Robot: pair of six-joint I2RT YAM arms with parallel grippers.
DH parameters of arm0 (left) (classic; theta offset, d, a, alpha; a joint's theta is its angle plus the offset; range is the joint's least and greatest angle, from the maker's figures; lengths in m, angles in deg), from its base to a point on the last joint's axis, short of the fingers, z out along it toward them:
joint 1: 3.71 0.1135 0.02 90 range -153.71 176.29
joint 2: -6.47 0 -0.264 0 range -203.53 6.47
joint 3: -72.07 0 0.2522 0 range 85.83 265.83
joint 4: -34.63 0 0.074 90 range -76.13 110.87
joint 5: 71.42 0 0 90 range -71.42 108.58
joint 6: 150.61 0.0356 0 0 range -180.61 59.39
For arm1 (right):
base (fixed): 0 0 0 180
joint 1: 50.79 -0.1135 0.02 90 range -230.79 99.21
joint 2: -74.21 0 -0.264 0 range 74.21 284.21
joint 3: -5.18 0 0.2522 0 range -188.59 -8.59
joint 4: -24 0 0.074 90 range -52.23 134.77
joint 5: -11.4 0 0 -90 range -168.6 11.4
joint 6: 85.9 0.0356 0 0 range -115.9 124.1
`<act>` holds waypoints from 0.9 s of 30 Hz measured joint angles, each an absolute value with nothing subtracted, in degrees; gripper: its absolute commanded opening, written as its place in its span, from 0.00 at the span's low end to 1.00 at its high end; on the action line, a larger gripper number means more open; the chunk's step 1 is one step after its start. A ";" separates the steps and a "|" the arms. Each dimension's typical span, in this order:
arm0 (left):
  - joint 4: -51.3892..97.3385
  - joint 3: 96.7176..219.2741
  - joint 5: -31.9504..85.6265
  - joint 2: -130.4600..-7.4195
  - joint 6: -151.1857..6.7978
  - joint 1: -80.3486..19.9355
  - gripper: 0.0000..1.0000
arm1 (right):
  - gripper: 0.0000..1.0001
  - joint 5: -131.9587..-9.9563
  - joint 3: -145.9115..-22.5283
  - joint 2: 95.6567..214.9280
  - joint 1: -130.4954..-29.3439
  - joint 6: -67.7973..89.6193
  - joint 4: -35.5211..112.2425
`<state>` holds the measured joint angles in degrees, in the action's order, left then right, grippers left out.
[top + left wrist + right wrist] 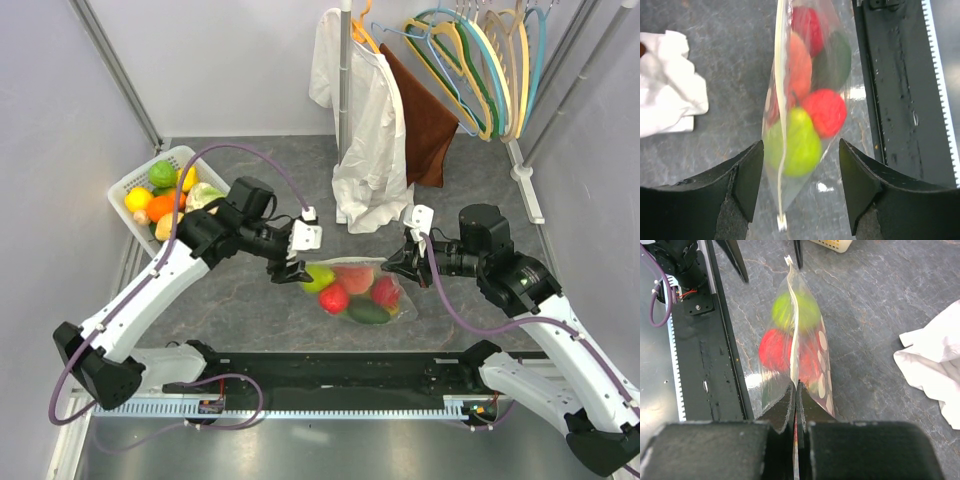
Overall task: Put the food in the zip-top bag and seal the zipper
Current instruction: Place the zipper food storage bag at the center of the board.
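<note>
The zip-top bag (395,300) is held up over the grey table with food inside: a green fruit (797,142), a red one (825,112), an orange one (797,65) and a dark green one (832,60). The zipper (781,100) runs along its raised top edge, and the white slider tab (782,222) sits at the bag's left end. My left gripper (290,272) (801,145) is open, its fingers standing on either side of that end without touching it. My right gripper (392,265) (797,390) is shut on the bag's right end at the zipper edge (794,340).
A white lattice basket (130,185) with more toy fruit stands at the back left. A white garment (365,150), a brown towel (425,120) and coloured hangers (480,60) hang at the back. The black base rail (340,370) runs along the near edge.
</note>
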<state>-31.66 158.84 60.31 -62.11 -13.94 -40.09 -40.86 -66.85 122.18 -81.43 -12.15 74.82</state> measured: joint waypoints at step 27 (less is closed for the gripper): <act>-31.71 192.19 51.18 -85.82 -25.57 -44.55 0.02 | 0.98 -45.56 -67.15 119.82 -81.43 -8.18 73.82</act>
